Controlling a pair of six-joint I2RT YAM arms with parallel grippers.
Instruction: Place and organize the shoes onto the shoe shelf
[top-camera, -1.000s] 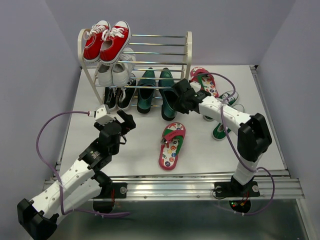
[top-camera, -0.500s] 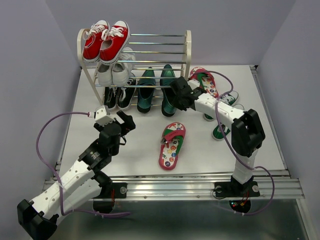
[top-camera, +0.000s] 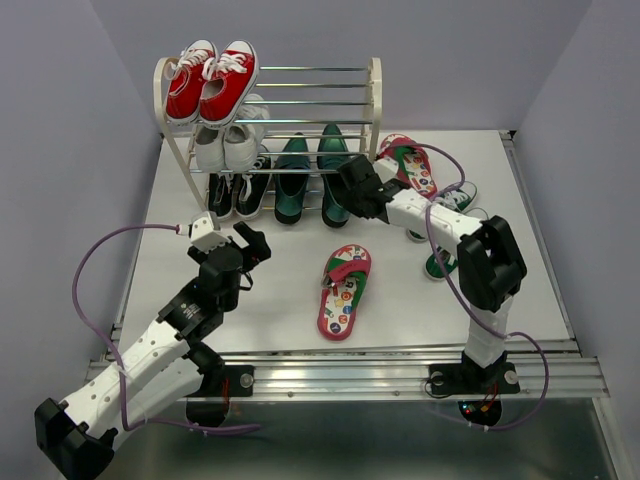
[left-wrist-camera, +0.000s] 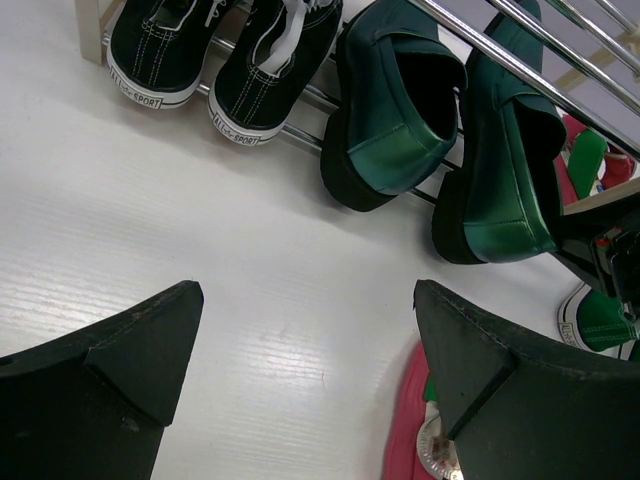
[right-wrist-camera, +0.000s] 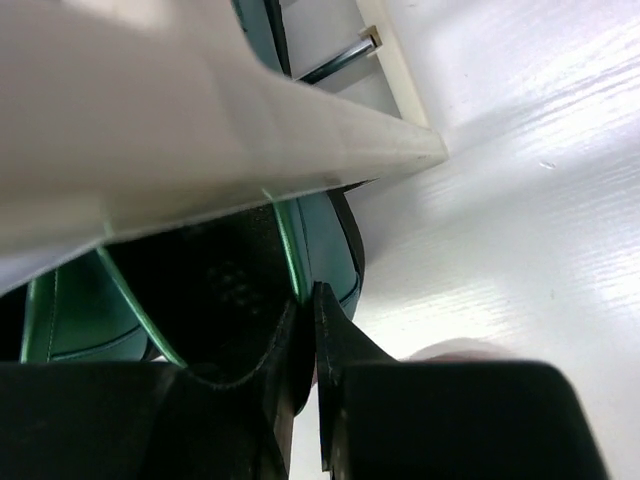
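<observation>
Loafer (top-camera: 331, 165) toe-in at shelf (top-camera: 377, 95) right end; right gripper (top-camera: 345, 200) clamps its heel rim, seemingly; left gripper (left-wrist-camera: 305, 300) agape.

Red sneakers (top-camera: 212, 82), white sneakers (top-camera: 228, 145), black sneakers (top-camera: 238, 192)

Bare table (top-camera: 285, 265) btwn left tool (top-camera: 232, 243) & shelf (top-camera: 375, 88); flip-flop (top-camera: 343, 292) mid-table; right tool (top-camera: 343, 200) pinching loafer (left-wrist-camera: 510, 170) blocks shelf's rt.

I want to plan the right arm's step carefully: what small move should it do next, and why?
Probably keep the right gripper closed and shift it a little left, to bring the pair closer together: it pinches the heel rim of the second green loafer, which already sits on the lowest tier of the shoe shelf beside its partner.
</observation>
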